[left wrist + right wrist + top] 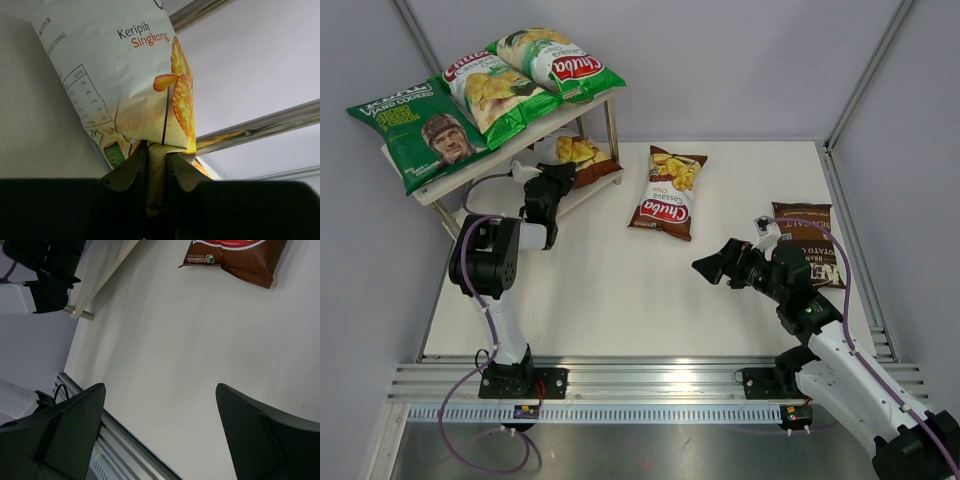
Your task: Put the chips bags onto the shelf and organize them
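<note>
Table (620, 300): white; it carries the shelf at its far left corner and two loose bags. Both arms are bolted at its near edge.
Shelf (432, 188): one, with two cream boards on thin metal legs. Three bags lie on the top board and one is at the lower board.
Chips bags: six counted, four at the shelf and two on the table.
Dark green bag (420, 130): one, with a man's face, flat on the left end of the top board and overhanging its edge.
Green-white Chuba bags (520, 75): two, side by side and slightly overlapped, filling the rest of the top board.
Brown Chuba bags: two. The shelved brown bag (582, 157) sits on the lower board as far as the top view shows. The loose brown bag (670, 192) lies flat mid-table, well apart from the shelf.
Kettle bag (810, 245): one, dark brown, near the right edge of the table, partly hidden by the right arm.
Left tool (555, 185): closed on the near edge of the shelved brown bag; its wrist view shows a fold of foil pinched between the fingers.
Right tool (708, 266): spread wide and empty, hanging over bare table between the two loose bags.
Step in hand: apparently seating the fourth bag on the lower board.
Next move: probably release once the bag lies flat, then back out without dragging it or knocking a leg. The right tool looks best placed to take a loose bag.
</note>
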Controlling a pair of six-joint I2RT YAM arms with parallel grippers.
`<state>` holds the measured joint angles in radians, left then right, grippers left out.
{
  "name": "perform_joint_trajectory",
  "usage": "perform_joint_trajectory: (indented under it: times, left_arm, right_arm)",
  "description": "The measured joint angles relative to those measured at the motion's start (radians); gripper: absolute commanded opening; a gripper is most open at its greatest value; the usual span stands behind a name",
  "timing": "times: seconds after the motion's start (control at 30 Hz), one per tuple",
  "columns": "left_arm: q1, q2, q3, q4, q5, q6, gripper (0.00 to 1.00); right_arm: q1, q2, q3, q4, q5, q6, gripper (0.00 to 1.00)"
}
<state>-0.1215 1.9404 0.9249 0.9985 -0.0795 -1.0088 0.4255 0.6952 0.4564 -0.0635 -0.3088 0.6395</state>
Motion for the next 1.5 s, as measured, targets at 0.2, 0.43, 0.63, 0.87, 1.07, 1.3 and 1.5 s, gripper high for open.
perform_joint_trajectory:
  times: [0.2,0.43,0.63,0.87,1.07,1.3,1.5]
  left_arm:
    - [0.0,0.022,0.072,-0.061,0.003,0.004,0.46]
    - [-0.004,0.02,0.114,-0.178,-0.002,0.02,0.65]
    - [-0.004,-0.026,0.114,-0.362,-0.031,0.053,0.87]
    - [-0.004,-0.143,0.114,-0.495,-0.058,0.099,0.99]
    - [-0.004,-0.203,0.114,-0.583,-0.055,0.13,0.99]
    - [-0.004,-0.333,0.064,-0.705,-0.045,0.15,0.99]
    - [-0.008,-0.504,-0.013,-0.818,0.01,0.185,0.99]
  right_arm:
    - [0.0,0.0,0.0,0.0,0.0,0.0,0.99]
    - [0.0,-0.002,0.0,0.0,0.0,0.0,0.99]
    - [0.0,-0.011,0.0,0.0,0.0,0.0,1.0]
    - [0.0,0.013,0.0,0.0,-0.001,0.0,0.99]
    - [0.0,0.104,0.007,0.001,-0.026,-0.005,1.0]
    - [0.0,0.171,0.015,0.001,-0.007,0.011,1.0]
    - [0.0,0.176,0.04,-0.001,0.082,0.055,0.99]
